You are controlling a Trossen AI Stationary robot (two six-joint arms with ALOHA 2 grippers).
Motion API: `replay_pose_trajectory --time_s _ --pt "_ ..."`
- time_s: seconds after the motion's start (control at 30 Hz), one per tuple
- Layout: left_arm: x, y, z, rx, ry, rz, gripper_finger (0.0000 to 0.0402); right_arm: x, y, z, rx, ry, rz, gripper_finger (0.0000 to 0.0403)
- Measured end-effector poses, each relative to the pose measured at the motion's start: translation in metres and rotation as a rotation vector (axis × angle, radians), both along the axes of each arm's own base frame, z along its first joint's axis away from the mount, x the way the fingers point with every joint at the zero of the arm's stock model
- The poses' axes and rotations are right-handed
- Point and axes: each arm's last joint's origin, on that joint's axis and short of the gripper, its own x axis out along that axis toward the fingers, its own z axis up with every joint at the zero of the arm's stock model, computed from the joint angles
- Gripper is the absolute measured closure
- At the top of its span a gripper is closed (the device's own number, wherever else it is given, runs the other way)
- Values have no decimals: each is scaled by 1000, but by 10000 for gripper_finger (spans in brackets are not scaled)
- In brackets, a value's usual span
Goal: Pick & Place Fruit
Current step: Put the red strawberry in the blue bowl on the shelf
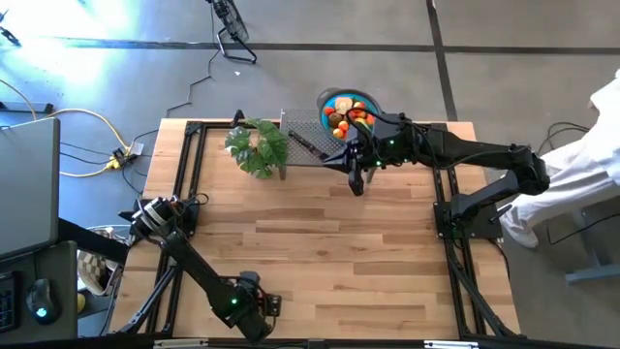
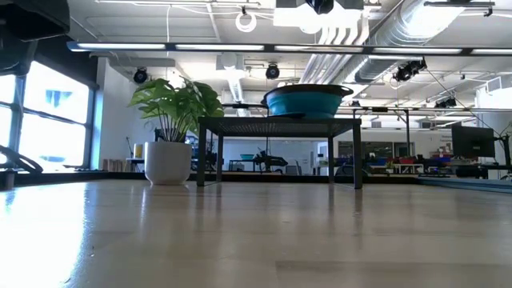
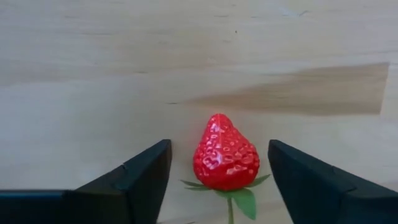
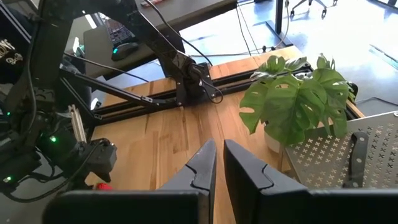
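1. The left gripper was low over the pale wooden table, at its near edge. Its two dark fingers were apart, with a shiny red toy strawberry lying on the wood between them.
2. The fingers did not touch the strawberry. There was a gap on each side.
3. I think the step in hand was grabbing this strawberry. To do it well, the fingers should close slowly and stay even on both sides, so the berry does not roll away.
4. The berry was wide in the middle and pointed at one end. Squeezing the wide part would likely hold best. The little green leaf at its stem is floppy and no good to grab.
5. The right gripper waited at the far side of the table, fingers pressed together, holding nothing.
6. A round blue bowl sat on a grey metal rack with holes at the far edge. Inside it were many small toy fruits, red, orange, yellow and brown.
7. A green leafy plant in a white pot stood beside the rack.
8. A black-handled knife lay on the rack.
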Motion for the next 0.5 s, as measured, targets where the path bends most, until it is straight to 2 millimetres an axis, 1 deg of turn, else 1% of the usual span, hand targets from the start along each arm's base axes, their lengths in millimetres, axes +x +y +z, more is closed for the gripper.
replay_pose_trajectory --time_s 0.27,0.37,0.5 --pt "-1 1 -1 2 11 -1 221 -1 0 -1 2 15 0 380" --pt "-1 1 -1 1 16 -1 240 -1 0 -1 2 16 0 380" --pt "-1 1 -1 0 16 -1 255 -1 0 -1 2 16 0 380"
